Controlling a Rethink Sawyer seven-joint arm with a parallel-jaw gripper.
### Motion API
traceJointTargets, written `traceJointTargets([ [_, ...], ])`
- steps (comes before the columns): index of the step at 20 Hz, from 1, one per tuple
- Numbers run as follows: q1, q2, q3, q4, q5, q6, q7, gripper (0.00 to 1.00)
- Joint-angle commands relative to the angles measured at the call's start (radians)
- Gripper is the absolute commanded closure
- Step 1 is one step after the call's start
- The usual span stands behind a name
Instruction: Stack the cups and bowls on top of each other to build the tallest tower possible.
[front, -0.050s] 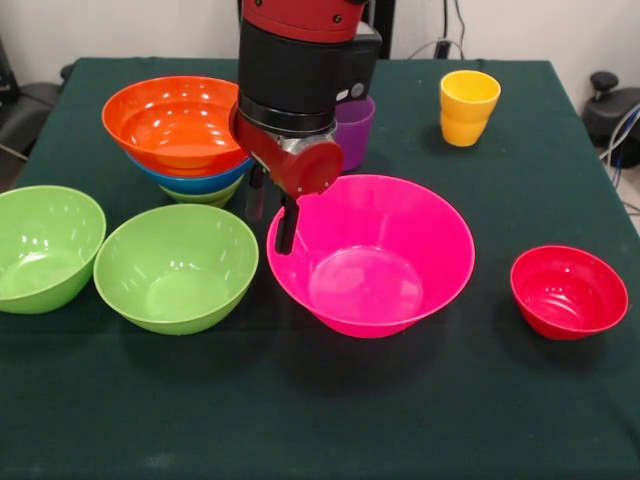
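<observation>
Pink bowl (371, 258), nearest the table's (320, 420) front edge, was observed directly beside the claw (272, 215), whose finger (286, 228) overlapped its rim; claw opening could not be determined.

I see the table (300, 420) carrying two green bowls (45, 248) (176, 266), a pink bowl (372, 255), red bowl (568, 291), yellow cup (468, 107), purple cup (354, 130) and bowl stack (185, 135).

Even light, glossy bowl glare
</observation>
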Motion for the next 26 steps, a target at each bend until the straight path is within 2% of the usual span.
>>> traceJointTargets([
  [1, -0.009, 0.031, 0.106, -0.079, -0.029, 0.099, -0.146, 0.00],
  [4, -0.006, 0.040, 0.107, -0.104, -0.029, 0.120, -0.153, 0.00],
  [11, 0.006, 0.061, 0.149, -0.171, -0.048, 0.169, -0.241, 0.00],
  [15, -0.001, 0.068, 0.185, -0.197, -0.073, 0.197, -0.336, 0.00],
  [22, -0.017, 0.104, 0.221, -0.251, -0.108, 0.213, -0.431, 0.00],
  [26, -0.022, 0.109, 0.215, -0.245, -0.110, 0.182, -0.432, 0.00],
])
